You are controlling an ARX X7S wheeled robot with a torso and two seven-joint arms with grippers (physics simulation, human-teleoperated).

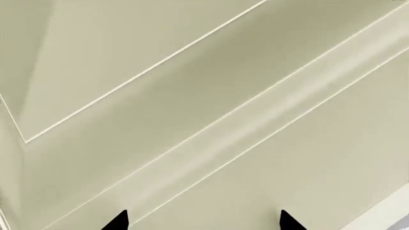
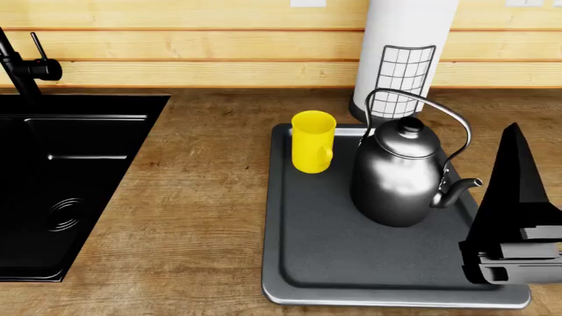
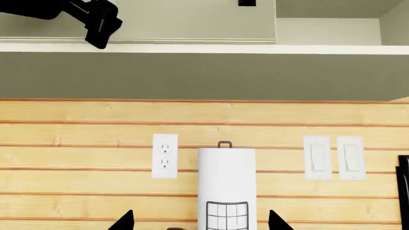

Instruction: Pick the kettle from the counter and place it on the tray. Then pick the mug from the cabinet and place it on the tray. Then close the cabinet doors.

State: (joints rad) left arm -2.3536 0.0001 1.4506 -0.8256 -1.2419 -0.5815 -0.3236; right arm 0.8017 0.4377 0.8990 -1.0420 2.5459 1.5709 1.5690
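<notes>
Cream cabinet door [image 1: 211,96] fills the left end effector's [image 1: 203,221] view, fingers spread, empty.
Kettle [image 2: 399,174] and mug [image 2: 312,141] sit on the tray [image 2: 351,289]; right end effector [image 3: 201,221] released.

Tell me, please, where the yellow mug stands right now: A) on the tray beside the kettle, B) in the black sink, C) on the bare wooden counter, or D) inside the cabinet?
A: the head view shows the mug upright on the tray, in its far left corner, next to the kettle.
</notes>
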